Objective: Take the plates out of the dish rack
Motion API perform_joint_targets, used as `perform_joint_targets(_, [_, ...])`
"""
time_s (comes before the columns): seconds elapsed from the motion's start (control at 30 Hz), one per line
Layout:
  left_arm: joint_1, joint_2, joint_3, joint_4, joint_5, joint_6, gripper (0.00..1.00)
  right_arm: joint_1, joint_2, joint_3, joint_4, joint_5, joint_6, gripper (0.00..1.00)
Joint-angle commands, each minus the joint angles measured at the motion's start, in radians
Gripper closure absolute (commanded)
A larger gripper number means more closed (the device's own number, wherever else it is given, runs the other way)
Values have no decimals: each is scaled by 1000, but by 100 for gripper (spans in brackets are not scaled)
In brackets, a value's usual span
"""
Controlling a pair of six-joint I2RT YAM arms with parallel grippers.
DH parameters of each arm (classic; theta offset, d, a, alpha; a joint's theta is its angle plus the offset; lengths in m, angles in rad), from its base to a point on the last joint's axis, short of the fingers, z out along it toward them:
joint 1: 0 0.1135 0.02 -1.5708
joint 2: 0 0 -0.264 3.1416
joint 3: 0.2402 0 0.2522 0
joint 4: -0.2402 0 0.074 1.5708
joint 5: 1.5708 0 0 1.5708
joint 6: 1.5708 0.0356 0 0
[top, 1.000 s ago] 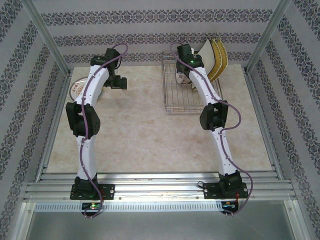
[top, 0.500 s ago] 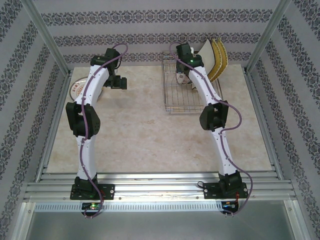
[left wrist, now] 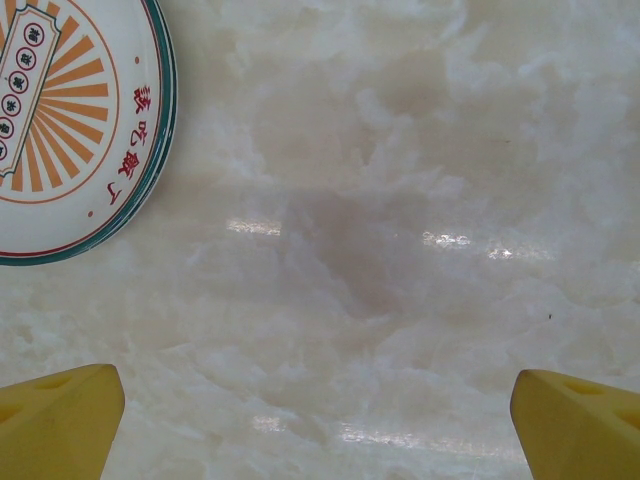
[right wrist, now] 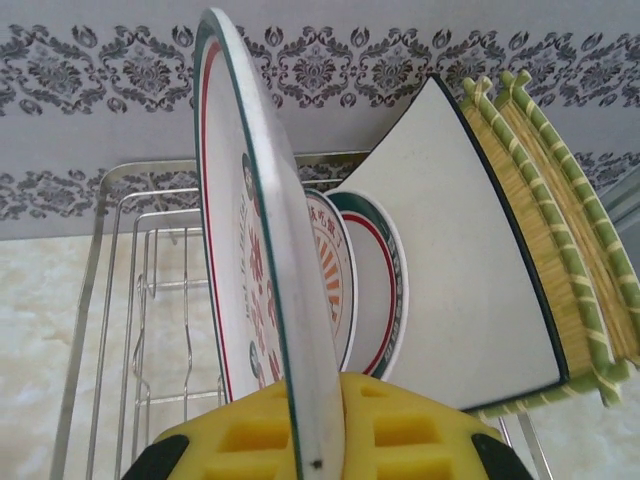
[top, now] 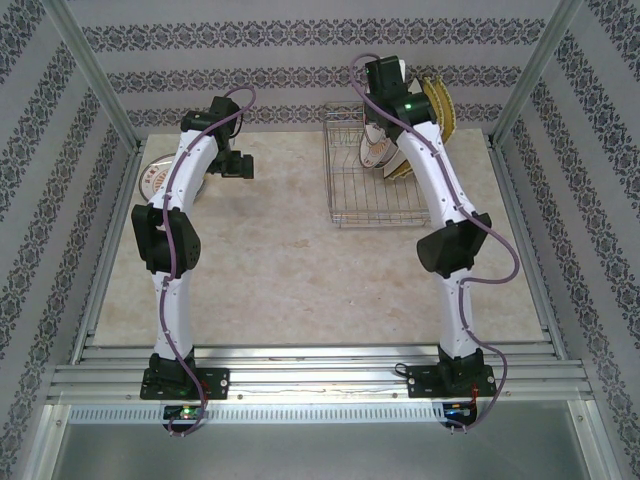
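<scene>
Pinching a round green-rimmed plate (right wrist: 262,250) on edge, the right gripper (right wrist: 316,425) sits bottom center, dish rack (right wrist: 118,300) behind at lower left. Meanwhile the left gripper (left wrist: 318,425) is spread wide, sunburst plate (left wrist: 75,130) upper left.

Red Chinese characters (left wrist: 133,140) on round plate (left wrist: 70,120), inside green rim; wording unclear

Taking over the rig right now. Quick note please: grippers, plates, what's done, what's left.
Left gripper: open and empty above the marble table, beside the round orange-sunburst plate lying there.
Right gripper: fingers shut on the rim of a round white green-edged plate, held upright over the silver wire dish rack.
Done: one plate is on the table.
Left: set down the held plate, then unload two round patterned plates, the white square plate and the yellow woven square plates at the rack's far end.
</scene>
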Motion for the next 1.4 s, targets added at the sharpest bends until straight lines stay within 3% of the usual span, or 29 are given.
perform_joint_targets(0.0, [5, -11, -2, -4, -25, -12, 0, 1, -71, -102, 19, -13, 2, 100])
perform_joint_targets(0.1, [5, -9, -2, -4, -25, -12, 0, -10, -138, -206, 56, -131, 28, 100])
perform_joint_targets(0.27, [5, -8, -3, 1, -12, -12, 0, -62, -302, -474, 228, -471, 84, 100])
perform_joint_targets(0.47, [6, -16, -7, 3, -2, -12, 0, -165, -490, -896, 664, -966, 288, 100])
perform_joint_targets(0.67, [5, -37, -32, 18, 11, -11, 0, -196, -521, -1159, 1067, -1216, 530, 100])
perform_joint_targets(0.83, [5, -54, -60, 41, 17, -13, 0, -192, -511, -1258, 1231, -1267, 622, 100])
perform_joint_targets(1.03, [6, -70, -90, 68, 39, -14, 0, -190, -504, -1298, 1252, -1264, 623, 100])
perform_joint_targets(1.37, [9, -70, -137, 147, 170, 33, 0, -180, -465, -1317, 1293, -1267, 641, 100])
